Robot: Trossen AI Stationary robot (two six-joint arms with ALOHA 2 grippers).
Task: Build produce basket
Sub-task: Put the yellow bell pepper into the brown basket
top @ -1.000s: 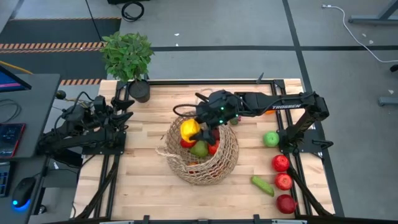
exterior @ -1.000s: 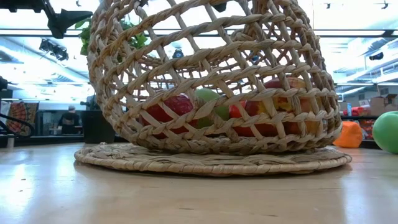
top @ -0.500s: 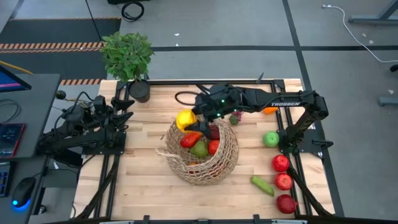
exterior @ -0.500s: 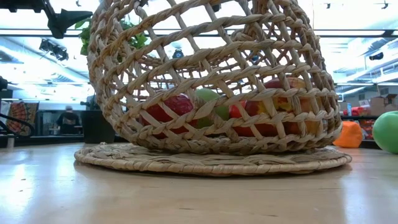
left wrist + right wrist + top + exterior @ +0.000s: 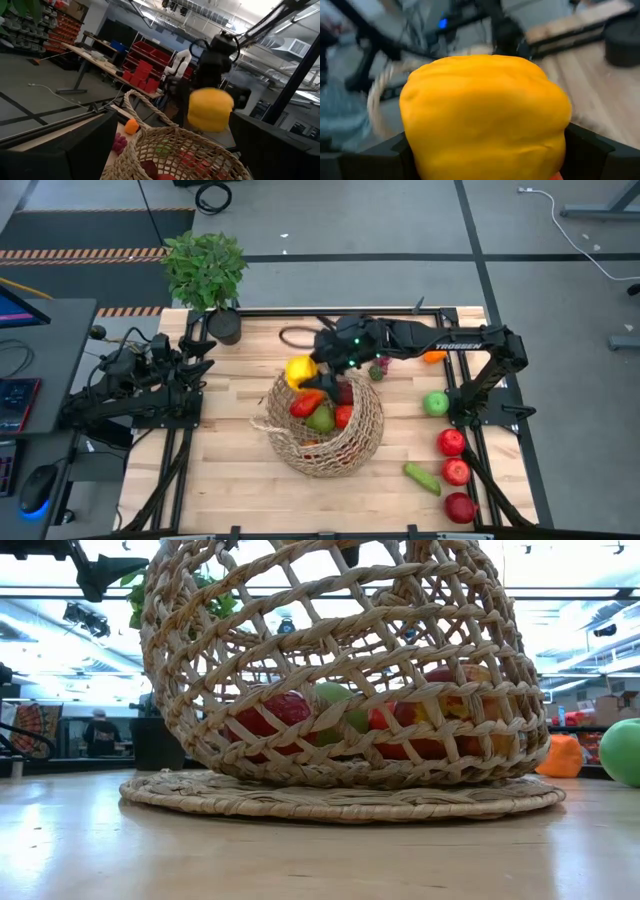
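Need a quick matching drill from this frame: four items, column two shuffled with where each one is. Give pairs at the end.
Items:
1. yellow pepper
2. cucumber
3. green apple
4. potted plant

Places:
A. far left corner of the table
B. lying on the table near the row of red apples
C. held by the right gripper at the basket rim
D. on the table beside the right arm's base

Pairs: 1-C, 2-B, 3-D, 4-A

rough woven wicker basket (image 5: 325,442), smooth glossy yellow pepper (image 5: 299,370), pale wood table (image 5: 230,470)
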